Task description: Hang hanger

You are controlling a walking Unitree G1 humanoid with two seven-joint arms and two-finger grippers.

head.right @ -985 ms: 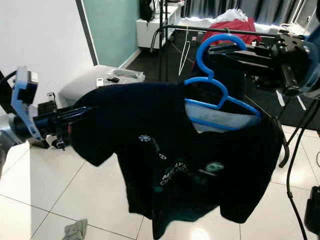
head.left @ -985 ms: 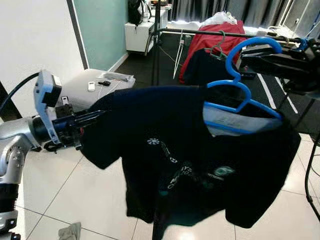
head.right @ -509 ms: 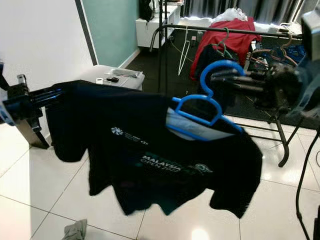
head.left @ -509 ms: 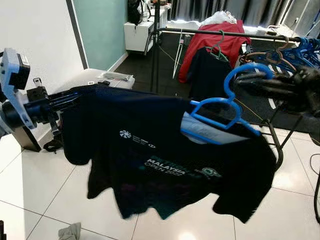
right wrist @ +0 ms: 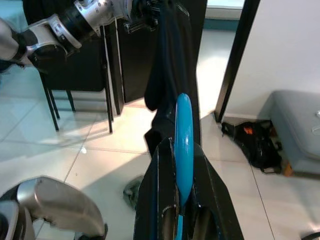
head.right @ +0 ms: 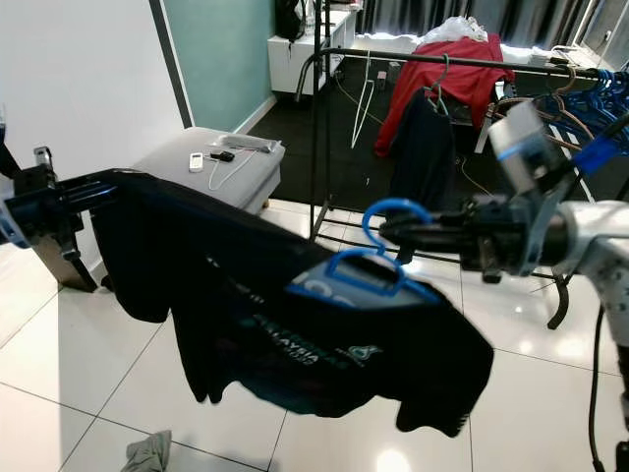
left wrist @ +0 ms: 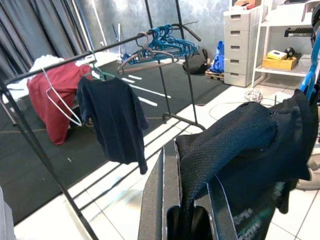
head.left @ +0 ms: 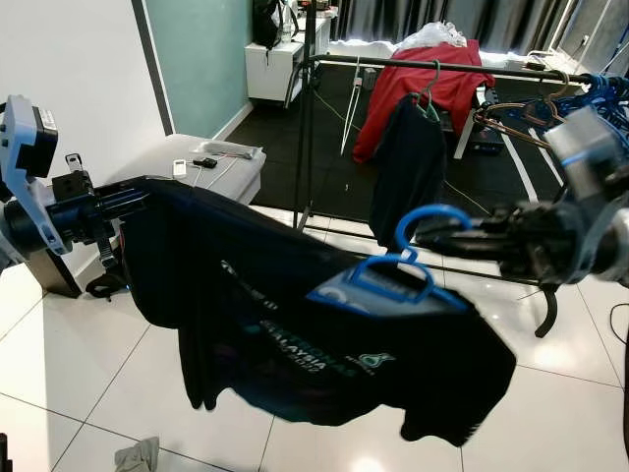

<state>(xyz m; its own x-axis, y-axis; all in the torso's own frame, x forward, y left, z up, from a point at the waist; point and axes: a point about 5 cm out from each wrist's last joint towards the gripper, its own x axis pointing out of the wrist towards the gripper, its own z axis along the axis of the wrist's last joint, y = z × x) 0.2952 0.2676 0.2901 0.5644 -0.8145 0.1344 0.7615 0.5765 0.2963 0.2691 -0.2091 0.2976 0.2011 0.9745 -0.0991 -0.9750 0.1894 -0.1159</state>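
Note:
A blue plastic hanger (head.left: pixel 408 270) carries a black printed T-shirt (head.left: pixel 285 334) and hangs tilted over the white tile floor. My right gripper (head.left: pixel 425 236) reaches in from the right and is shut on the hanger's hook; the right wrist view shows the blue hook (right wrist: pixel 183 135) clamped between the fingers. At the far left, my left gripper (head.left: pixel 138 200) is shut on the shirt's sleeve edge and holds it stretched out; black fabric (left wrist: pixel 240 145) is pinched between its fingers (left wrist: pixel 155 190). The black clothes rail (head.left: pixel 442 67) stands behind, beyond the hanger.
On the rail hang a dark shirt (head.left: pixel 408 162) and several empty blue hangers (head.left: pixel 600 93). A grey ottoman (head.left: pixel 167 182) with remotes on top stands at the left. A rag (head.left: pixel 138 454) lies on the floor near my feet.
My right gripper has dropped lower with the hanger, so the shirt now sags and tilts down to the right. My left gripper swung out left a second ago and has held still since.

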